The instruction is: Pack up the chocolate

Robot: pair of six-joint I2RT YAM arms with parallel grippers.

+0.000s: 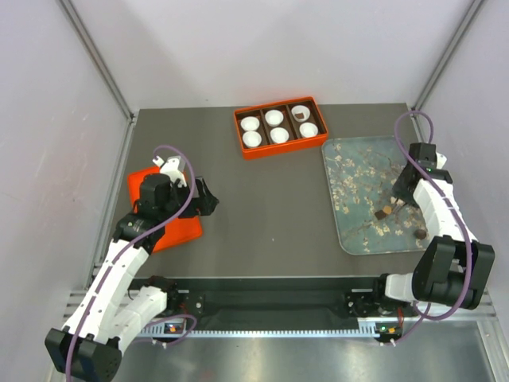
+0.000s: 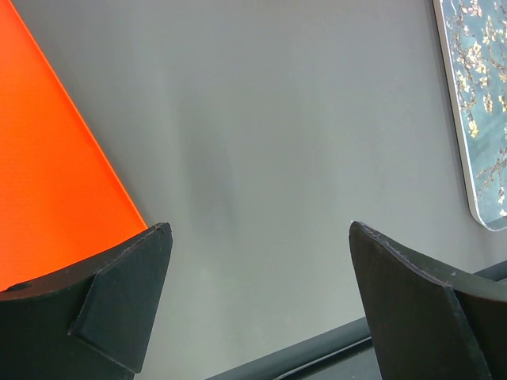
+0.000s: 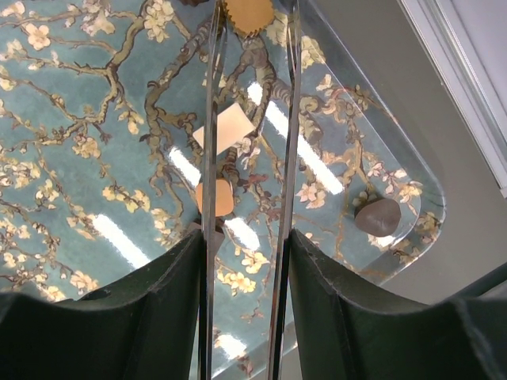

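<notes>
The lumps of chocolate [image 3: 377, 215] sit on the blue tray [image 1: 350, 159]. They look tiny, light and easy to squash, so pinch one softly by its sides. The right claw [image 3: 245, 237] squeezes thin metal tongs [image 3: 212, 119]. The left claw [image 2: 260, 228] is wide open.

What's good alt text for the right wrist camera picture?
The right gripper clasps thin metal tongs over a grey-blue blossom-print tray. A fluted tan chocolate lies between the blades at the top edge, a rounder tan piece lower down, and a dark brown lump apart near the tray's rounded corner.
</notes>
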